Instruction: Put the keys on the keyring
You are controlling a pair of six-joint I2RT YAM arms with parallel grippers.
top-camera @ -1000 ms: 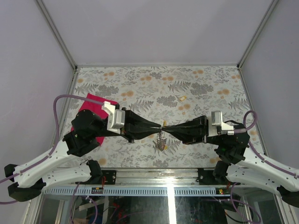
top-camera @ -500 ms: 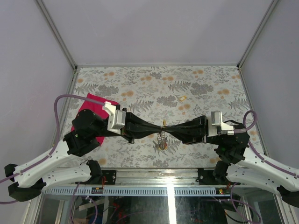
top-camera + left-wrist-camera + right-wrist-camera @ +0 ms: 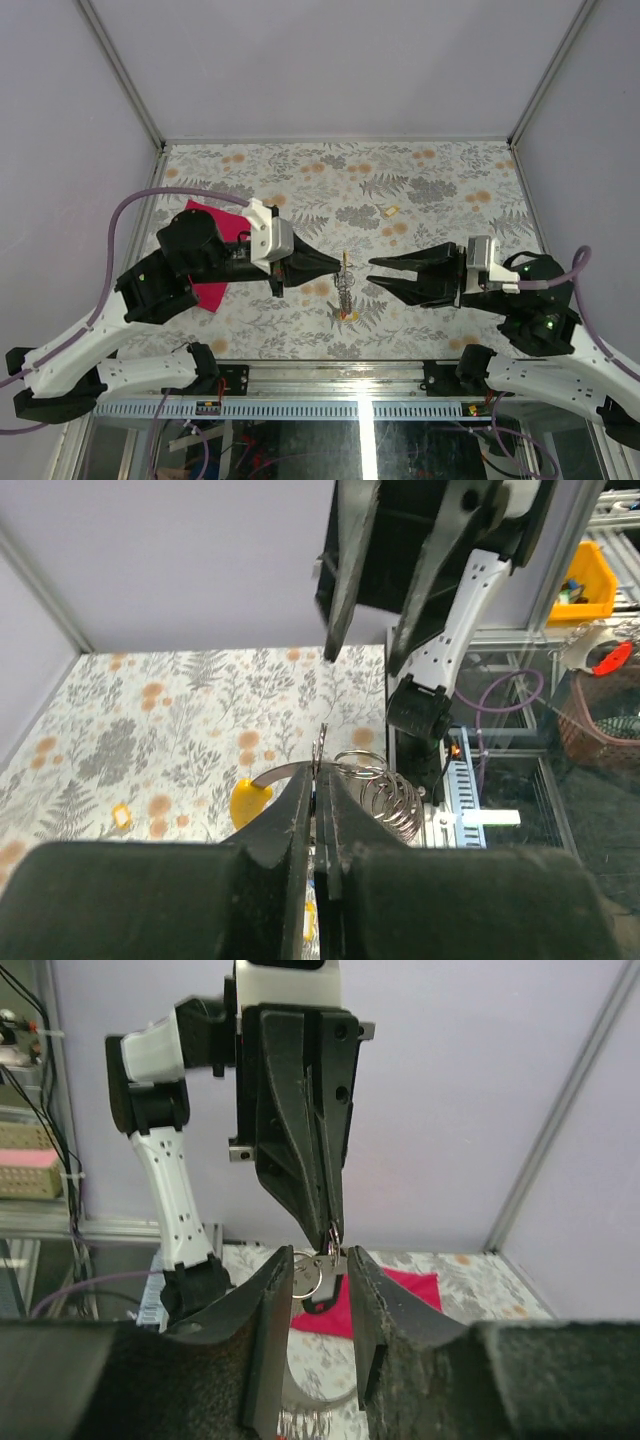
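My left gripper [image 3: 341, 263] is shut on the keyring [image 3: 345, 285], which hangs from its tips above the table's front middle. The thin grey ring [image 3: 322, 748] stands edge-on between the jaws, with a yellow-capped key [image 3: 249, 799] on its left and a coiled ring [image 3: 388, 796] on its right. My right gripper [image 3: 371, 272] is open and empty, just right of the ring. In the right wrist view its fingers [image 3: 268, 1305] stand either side of the hanging ring [image 3: 307, 1274] and a black-capped key [image 3: 327, 1303], without touching them. One loose yellow key [image 3: 391, 210] lies on the table further back.
A red cloth [image 3: 212, 293] lies on the floral table under my left arm; it also shows in the right wrist view [image 3: 405, 1289]. The loose yellow key also shows in the left wrist view [image 3: 121, 815]. Grey walls close in three sides of the table.
My right gripper has opened, let go of the keyring and drawn back to the right. My left gripper keeps hold of the ring; its wrist has shifted up and right.
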